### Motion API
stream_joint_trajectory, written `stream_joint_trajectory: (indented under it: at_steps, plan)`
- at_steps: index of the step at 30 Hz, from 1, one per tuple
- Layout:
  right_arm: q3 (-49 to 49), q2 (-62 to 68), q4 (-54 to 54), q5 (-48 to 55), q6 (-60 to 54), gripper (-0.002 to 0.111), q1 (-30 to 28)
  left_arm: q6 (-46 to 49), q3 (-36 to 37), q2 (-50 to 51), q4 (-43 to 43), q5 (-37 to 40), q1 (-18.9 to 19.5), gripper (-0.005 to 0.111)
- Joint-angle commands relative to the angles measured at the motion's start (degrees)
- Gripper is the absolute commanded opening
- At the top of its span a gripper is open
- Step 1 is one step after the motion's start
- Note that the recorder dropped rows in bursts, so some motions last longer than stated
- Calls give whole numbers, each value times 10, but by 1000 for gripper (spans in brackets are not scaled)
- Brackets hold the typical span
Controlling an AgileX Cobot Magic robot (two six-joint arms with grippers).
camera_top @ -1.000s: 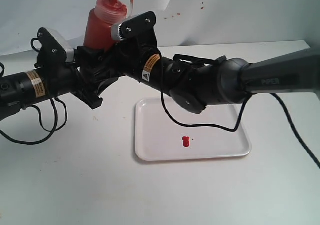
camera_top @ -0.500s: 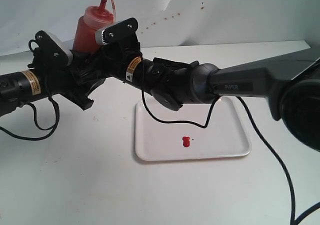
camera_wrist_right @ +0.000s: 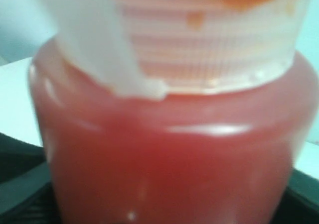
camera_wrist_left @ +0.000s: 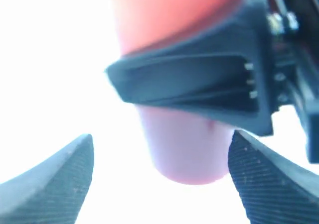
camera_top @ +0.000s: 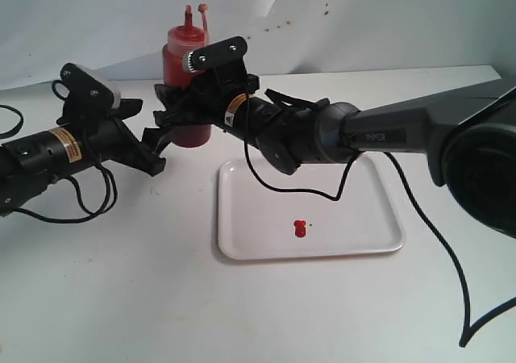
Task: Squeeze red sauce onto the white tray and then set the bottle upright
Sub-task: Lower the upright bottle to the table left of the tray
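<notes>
The bottle (camera_top: pixel 185 64) is upright behind the white tray's (camera_top: pixel 363 246) left corner, its red filling showing and its tethered cap up. My right gripper (camera_top: pixel 188 114) reaches across and is shut on its body; in the right wrist view the bottle (camera_wrist_right: pixel 164 149) fills the frame around the right gripper (camera_wrist_right: pixel 164 209). My left gripper (camera_top: pixel 158 143) is open just left of the bottle's base. In the left wrist view the bottle (camera_wrist_left: pixel 182 152) sits between the spread fingertips (camera_wrist_left: pixel 60 179) of the left gripper (camera_wrist_left: pixel 159 184). A red sauce blob (camera_top: pixel 300 228) lies on the tray.
The right arm (camera_top: pixel 387 129) stretches over the tray's back edge, and its black cable (camera_top: pixel 298 189) droops onto the tray. Another cable (camera_top: pixel 81 210) loops on the table under the left arm. The white backdrop (camera_top: pixel 278 26) carries reddish specks.
The bottle has come down from a raised, tilted pose to upright near the table. The left gripper has opened and drawn back to the left. The right gripper still holds the bottle.
</notes>
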Motion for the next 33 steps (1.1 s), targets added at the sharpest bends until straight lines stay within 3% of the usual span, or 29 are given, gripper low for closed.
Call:
stream_joint_trajectory:
  at_steps: [1, 8, 10, 12, 14, 16, 20, 28, 30, 33]
  plan:
    - [-7, -9, 18, -19, -20, 0, -4, 4, 2, -3, -82, -8, -3, 70]
    - [-7, 26, 18, -61, -22, 0, -4, 33, 2, -3, -92, 4, -3, 70]
    - [-18, 45, 16, -64, -28, 0, -2, 54, 2, -3, -142, 7, -3, 73]
    - [-45, 64, 5, -43, -29, 0, -1, 108, 2, -4, -216, 21, -3, 86]
    - [-75, 87, -56, -35, -29, 0, 9, 186, 2, -5, -348, 31, -3, 102]
    - [-96, 98, -119, -31, -37, 0, 20, 247, 2, -5, -427, 25, -3, 105]
    - [-120, 104, -130, -7, -37, 0, 32, 286, 2, -5, -467, 25, -3, 105]
    - [-120, 104, -128, 29, -37, 0, 31, 287, 2, -5, -470, 25, -3, 105]
    - [-120, 104, -128, 29, -35, 3, 31, 288, 2, -5, -481, 25, -3, 105]
    - [-120, 104, -127, 29, -33, 24, 31, 288, 2, -5, -498, 25, -3, 105]
